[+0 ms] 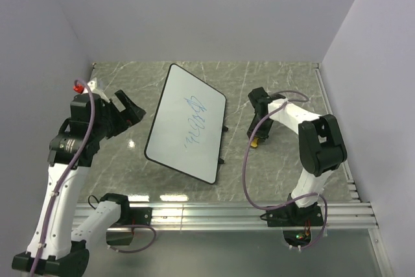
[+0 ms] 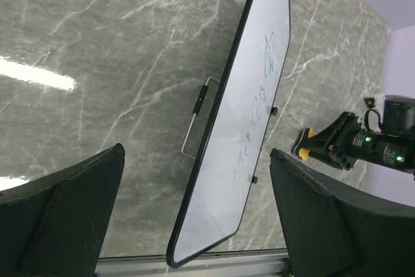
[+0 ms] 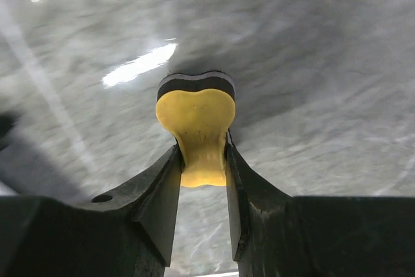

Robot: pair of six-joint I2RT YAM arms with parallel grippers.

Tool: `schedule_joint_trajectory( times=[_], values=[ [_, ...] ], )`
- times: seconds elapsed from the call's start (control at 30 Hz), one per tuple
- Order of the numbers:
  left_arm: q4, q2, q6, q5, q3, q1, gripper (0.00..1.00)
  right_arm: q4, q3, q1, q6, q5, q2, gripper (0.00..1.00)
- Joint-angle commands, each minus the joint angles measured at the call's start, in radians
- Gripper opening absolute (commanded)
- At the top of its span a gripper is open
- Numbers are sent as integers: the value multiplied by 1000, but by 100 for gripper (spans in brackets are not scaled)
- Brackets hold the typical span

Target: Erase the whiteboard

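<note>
Eraser (image 3: 194, 111) (yellow, in right gripper (image 3: 202, 155)) near scribbled whiteboard (image 1: 186, 123)

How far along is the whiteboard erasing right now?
Done: the right gripper has the yellow eraser clamped. In hand: the eraser is held to the right of the whiteboard, not touching it. Left: the blue scribbles are unwiped, and the left gripper is open beside the board.

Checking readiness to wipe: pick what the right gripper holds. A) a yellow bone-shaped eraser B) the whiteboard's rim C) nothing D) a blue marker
A: the right wrist view shows the right gripper shut on the narrow waist of the yellow bone-shaped eraser.
</note>
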Motion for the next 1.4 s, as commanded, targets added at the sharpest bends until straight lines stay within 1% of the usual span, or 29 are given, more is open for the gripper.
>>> schedule_joint_trajectory(
  times=[0.0, 0.1, 0.17, 0.23, 0.3, 0.37, 0.53, 0.57, 0.63, 0.67, 0.7, 0.8, 0.9, 0.97, 1.17, 1.2, 1.27, 1.3, 1.33, 1.37],
  values=[
    [95, 41, 60, 59, -15, -10, 99, 53, 62, -6, -48, -99, -88, 11],
    [179, 68, 77, 136, -44, -18, 99, 81, 96, -3, -57, -205, -185, 7],
    [212, 93, 87, 144, -64, -19, 99, 92, 108, -2, -53, -277, -214, 4],
    [258, 114, 112, 164, -86, -21, 99, 106, 125, 9, -48, -314, -254, 0],
    [293, 160, 135, 199, -98, -22, 99, 128, 131, 16, -37, -372, -289, 0],
    [353, 211, 147, 241, -110, -22, 97, 135, 148, 26, -31, -398, -306, 0],
    [491, 283, 170, 244, -143, -22, 97, 106, 195, 43, -36, -450, -326, 0],
    [523, 301, 175, 268, -144, -22, 96, 107, 195, 47, -33, -461, -326, 0],
    [552, 359, 183, 302, -141, -22, 87, 109, 198, 58, -34, -478, -325, 0],
    [584, 376, 183, 314, -144, -22, 80, 112, 198, 61, -31, -484, -323, 0],
    [603, 390, 187, 343, -147, -21, 68, 130, 198, 75, -27, -493, -319, 0],
    [678, 420, 189, 383, -190, -21, 59, 155, 226, 108, -11, -522, -281, 0],
    [717, 452, 189, 423, -199, -21, 56, 155, 292, 139, -5, -516, -215, 0],
    [723, 481, 189, 459, -195, -22, 54, 153, 332, 165, 0, -512, -173, 0],
    [691, 505, 219, 462, -180, -22, 38, 158, 548, 210, 36, -538, 20, 0],
    [685, 509, 222, 460, -173, -22, 33, 153, 614, 216, 36, -536, 75, 0],
    [672, 521, 230, 460, -167, -22, 25, 142, 678, 234, 35, -535, 132, 0],
    [663, 524, 235, 462, -161, -22, 16, 133, 729, 239, 41, -541, 184, 0],
    [658, 530, 238, 462, -157, -22, 11, 133, 750, 243, 47, -547, 210, 0],
    [648, 533, 241, 451, -152, -22, 9, 139, 769, 248, 62, -555, 233, 0]
  ],
)
